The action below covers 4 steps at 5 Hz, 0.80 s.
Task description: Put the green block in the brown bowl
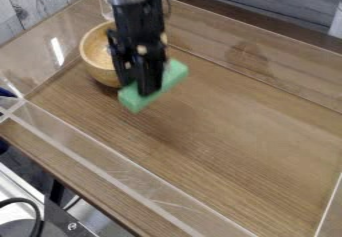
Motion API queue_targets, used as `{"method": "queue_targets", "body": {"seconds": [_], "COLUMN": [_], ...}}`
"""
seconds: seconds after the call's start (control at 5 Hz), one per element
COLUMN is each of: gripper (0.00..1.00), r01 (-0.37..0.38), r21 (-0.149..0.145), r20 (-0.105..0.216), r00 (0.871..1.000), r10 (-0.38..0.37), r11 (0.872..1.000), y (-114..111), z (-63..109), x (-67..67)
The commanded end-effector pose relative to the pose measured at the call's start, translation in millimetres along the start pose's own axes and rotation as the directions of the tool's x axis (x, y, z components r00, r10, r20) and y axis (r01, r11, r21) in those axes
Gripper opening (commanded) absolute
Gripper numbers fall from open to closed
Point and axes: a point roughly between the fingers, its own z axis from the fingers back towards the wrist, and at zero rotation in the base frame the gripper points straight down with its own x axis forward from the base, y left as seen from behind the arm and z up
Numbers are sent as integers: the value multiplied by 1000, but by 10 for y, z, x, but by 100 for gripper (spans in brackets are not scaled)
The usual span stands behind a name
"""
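You are looking at the gripper (142, 81) clamping the green block (156, 85) between its dark fingers, gripping it across its width. The jaws are standing partly apart, spread only as far as the bar is wide. The block is hanging clear of the wooden table (241, 131), with a soft shadow lying on the wood beneath and a little in front of it. It is sitting slightly tilted in the grip, its near end lower and pointing toward the camera, its far end angled up and away.

Taking the brown bowl (99, 56) as your landmark: the block is hovering just beside the bowl, to its right and slightly toward the camera, and it is not over the bowl's opening. The black arm is reaching down from the top edge of the view, crossing in front of the bowl's right rim and hiding that part of it. The bowl itself is resting on the table, and the part of its pale inside that you can see is showing nothing in it.
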Motion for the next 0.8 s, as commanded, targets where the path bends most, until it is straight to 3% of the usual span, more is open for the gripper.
{"method": "queue_targets", "body": {"seconds": [0.0, 0.2, 0.6], "gripper": [0, 0, 0], "r01": [-5, 7, -64], "r21": [94, 141, 229], "r20": [84, 64, 123], "r00": [996, 998, 992], "r10": [-3, -16, 37], "r11": [996, 990, 971], "y": [123, 231, 428], "z": [553, 631, 401], "x": [306, 464, 567]}}
